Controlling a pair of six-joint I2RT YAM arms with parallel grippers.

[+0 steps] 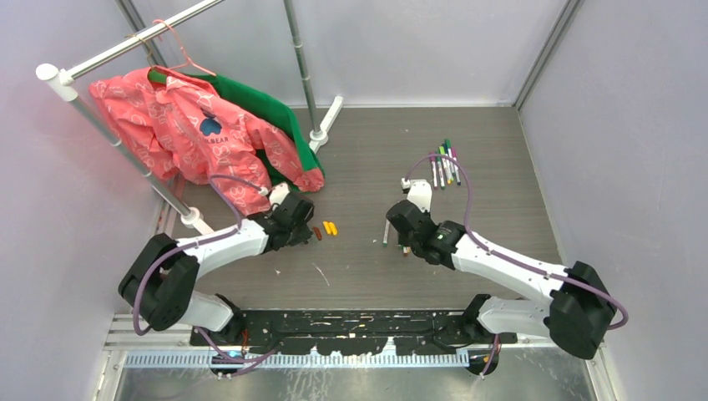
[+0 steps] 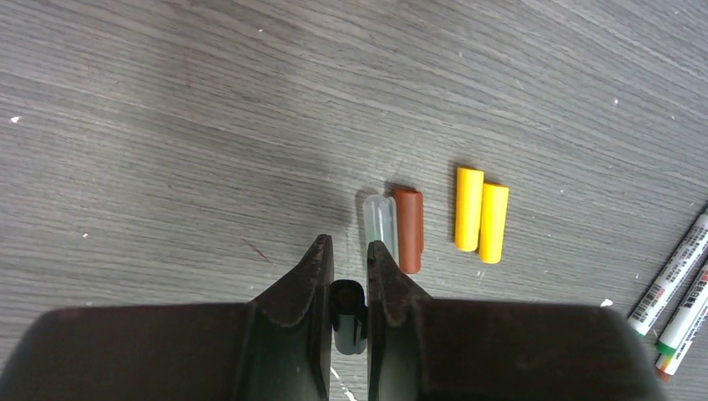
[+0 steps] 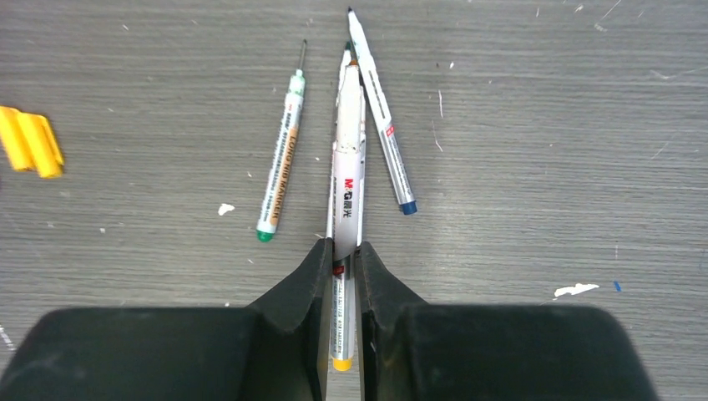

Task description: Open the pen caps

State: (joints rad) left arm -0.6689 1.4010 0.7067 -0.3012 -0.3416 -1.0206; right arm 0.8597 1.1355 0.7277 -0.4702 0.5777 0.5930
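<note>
Ideally, the left claw (image 2: pixel 347 251), pinching a dark cap (image 2: pixel 348 316), needed to release it low beside the brown cap (image 2: pixel 408 227) while the right claw (image 3: pixel 343 247) clamped a white pen (image 3: pixel 347 180).

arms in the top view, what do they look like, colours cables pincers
The left arm and right arm have white links, bulky black joints and a thin purple cable each. The left pincer and right pincer have dark wedge-shaped fingers tapering to blunt tips.
</note>
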